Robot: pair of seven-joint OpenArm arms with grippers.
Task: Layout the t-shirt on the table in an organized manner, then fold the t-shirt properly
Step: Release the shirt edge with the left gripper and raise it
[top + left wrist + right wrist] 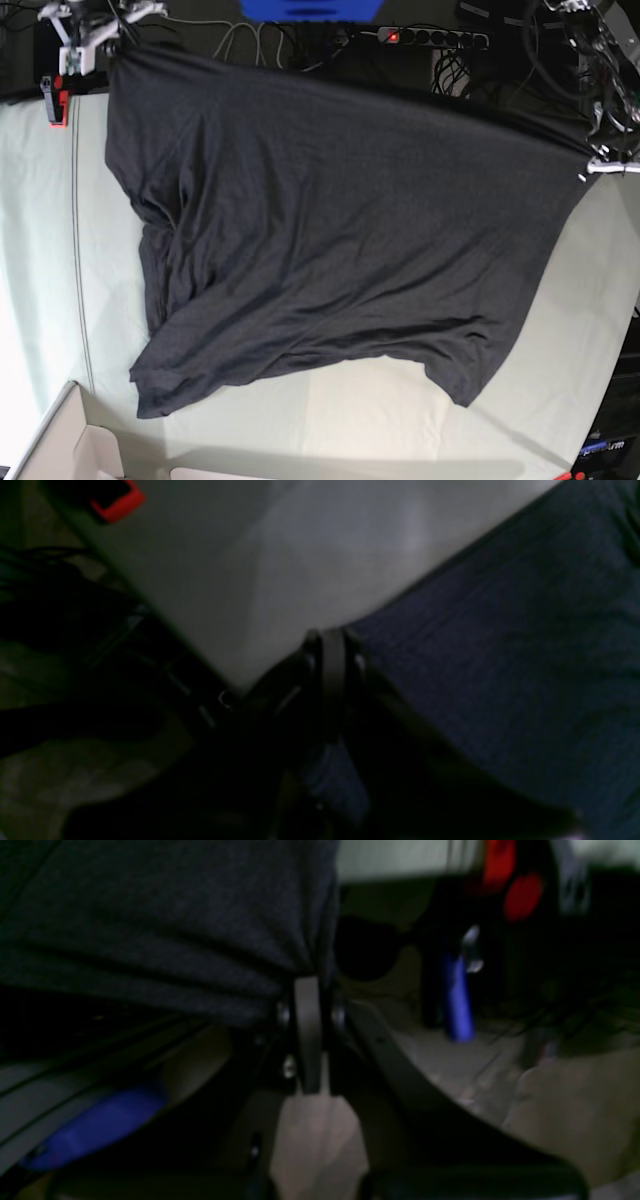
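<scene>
The black t-shirt (330, 220) hangs stretched over the pale table (40, 250), plain side up, its lower hem draped in loose folds near the front. My right gripper (112, 42) is at the back left, shut on one shirt corner; in the right wrist view its jaws (310, 990) pinch the dark cloth (165, 925). At the right edge, my left gripper (592, 165) is shut on another corner. In the left wrist view the shut fingertips (332, 640) clamp the t-shirt's edge (500, 655) above the table (300, 555).
A cardboard box (60, 445) stands open at the front left corner. A red clamp (55, 100) sits on the table's back left edge. Behind the table lie a power strip (430, 37), cables and a blue object (310, 8).
</scene>
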